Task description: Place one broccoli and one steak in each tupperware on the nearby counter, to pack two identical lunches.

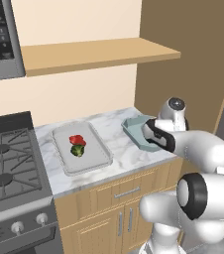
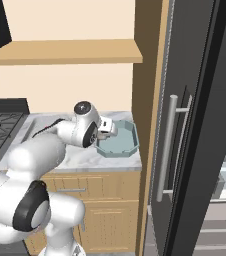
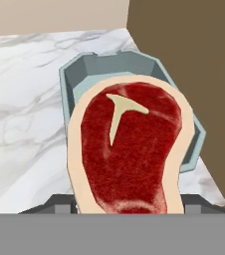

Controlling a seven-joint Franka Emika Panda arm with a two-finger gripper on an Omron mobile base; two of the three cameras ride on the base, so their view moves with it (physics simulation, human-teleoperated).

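Observation:
A large red steak [image 3: 129, 149] with a pale fat rim and a T-shaped bone fills the hand view, with my gripper [image 2: 109, 129] shut on it. It hangs just above the pale teal tupperware [image 3: 89, 67], whose inside looks empty where it shows. That teal tupperware [image 1: 132, 129] sits at the right end of the marbled counter [image 1: 119, 151], against the wooden side panel. To its left, the pale grey tupperware [image 1: 95, 144] holds a second steak [image 1: 76, 140] and one broccoli [image 1: 78, 150] side by side.
A gas stove [image 1: 5, 163] borders the counter on the left. A wooden shelf [image 1: 94, 52] runs above it, with a microwave [image 1: 0, 39] at the upper left. A tall wooden panel [image 1: 183, 59] and a dark fridge door with a long handle [image 2: 172, 145] close off the right.

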